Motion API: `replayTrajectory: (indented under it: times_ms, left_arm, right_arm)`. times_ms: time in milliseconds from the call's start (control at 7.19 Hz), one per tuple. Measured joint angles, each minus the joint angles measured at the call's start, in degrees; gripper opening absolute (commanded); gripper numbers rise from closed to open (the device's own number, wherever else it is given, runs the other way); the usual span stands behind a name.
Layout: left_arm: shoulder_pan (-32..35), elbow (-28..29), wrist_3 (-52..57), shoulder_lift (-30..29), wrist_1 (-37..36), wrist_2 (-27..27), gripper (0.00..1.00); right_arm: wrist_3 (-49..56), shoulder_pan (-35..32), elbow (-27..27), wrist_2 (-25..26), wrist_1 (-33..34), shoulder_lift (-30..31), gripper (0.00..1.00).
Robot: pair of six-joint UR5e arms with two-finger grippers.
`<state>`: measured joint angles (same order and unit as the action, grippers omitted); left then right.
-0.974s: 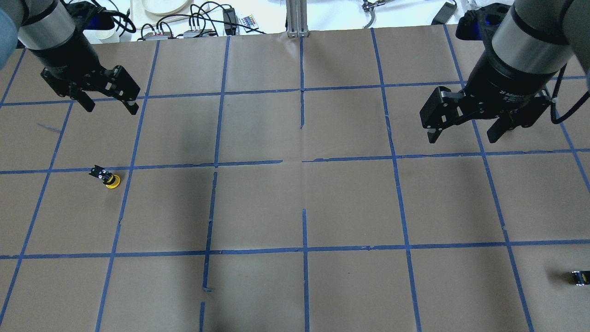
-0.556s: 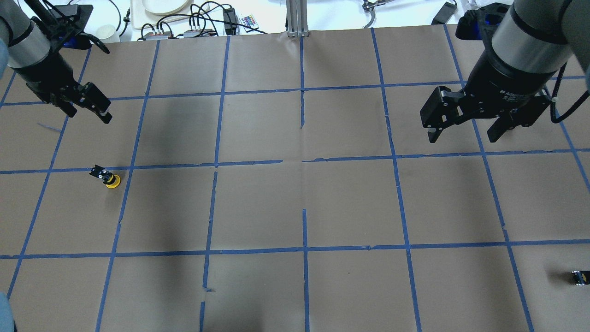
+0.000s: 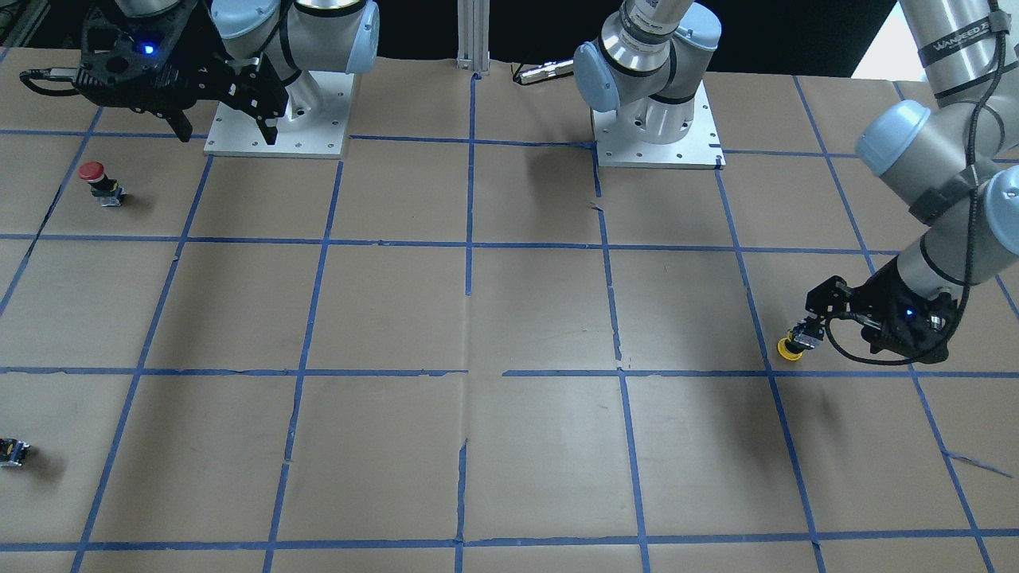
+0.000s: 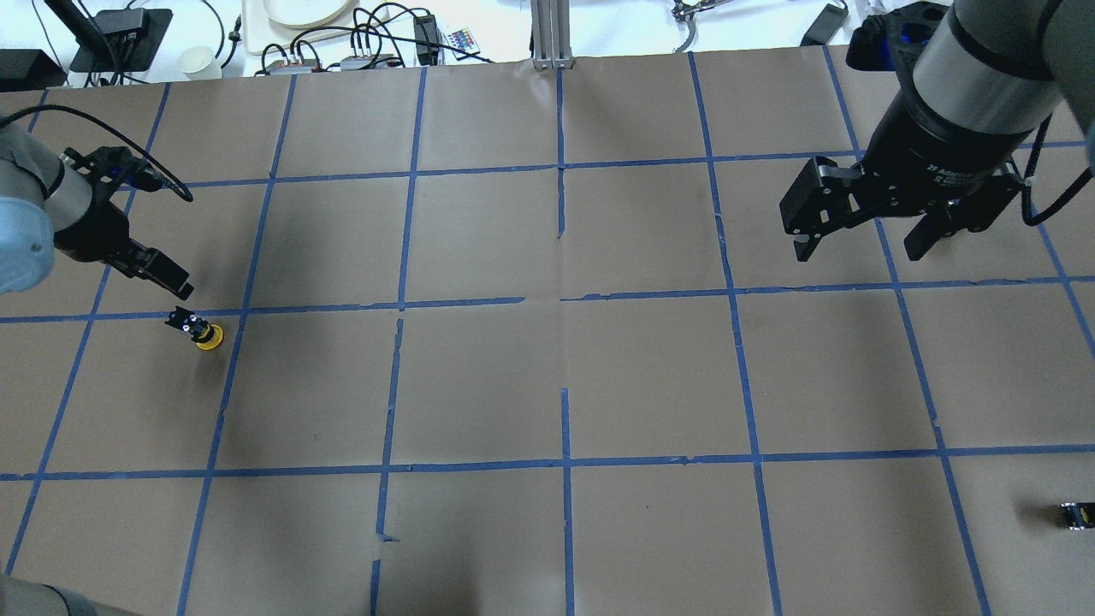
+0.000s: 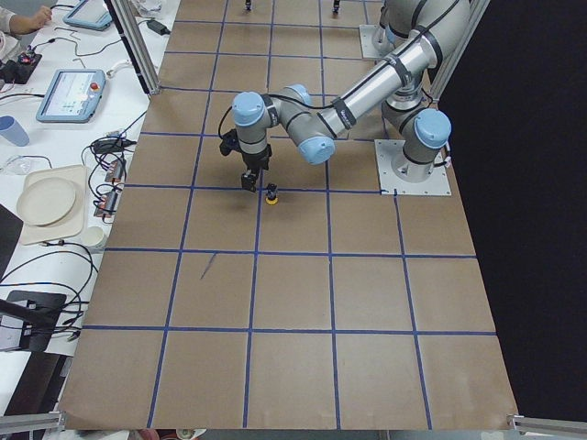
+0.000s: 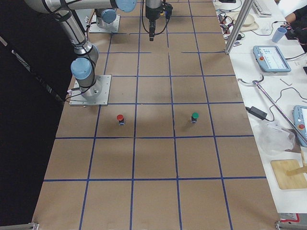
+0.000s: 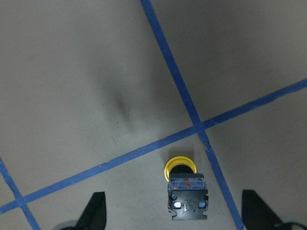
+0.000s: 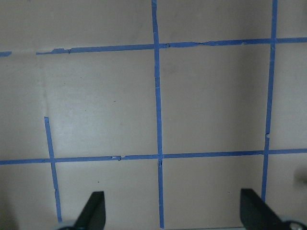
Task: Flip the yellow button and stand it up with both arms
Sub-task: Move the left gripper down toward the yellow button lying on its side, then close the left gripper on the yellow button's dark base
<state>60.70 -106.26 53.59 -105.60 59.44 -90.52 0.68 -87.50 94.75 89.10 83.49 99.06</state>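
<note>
overhead, front face opposite ways; left wrist close above yellow button (image 7: 184, 189)

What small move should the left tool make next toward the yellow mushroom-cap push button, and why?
Probably lower the open left tool a little, until it straddles the block. The small push button with a round yellow cap and black contact block stands cap-down on the brown paper table, and the left wrist view frames it between the two black fingers, untouched.
</note>
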Motion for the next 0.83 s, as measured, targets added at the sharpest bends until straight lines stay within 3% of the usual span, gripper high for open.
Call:
replayTrajectory:
  times_ms: [278,834]
  left_arm:
    - [-0.3,-3.8,-0.1,-0.9,-3.9,0.0,0.98]
    - [-0.2,-4.7,-2.9,-2.0,-4.5,-0.4,0.76]
  right_arm:
    - [0.0,0.0,0.0,0.0,-0.2,0.0,1.0]
    - [0.0,0.0,0.0,0.0,-0.3,0.0,1.0]
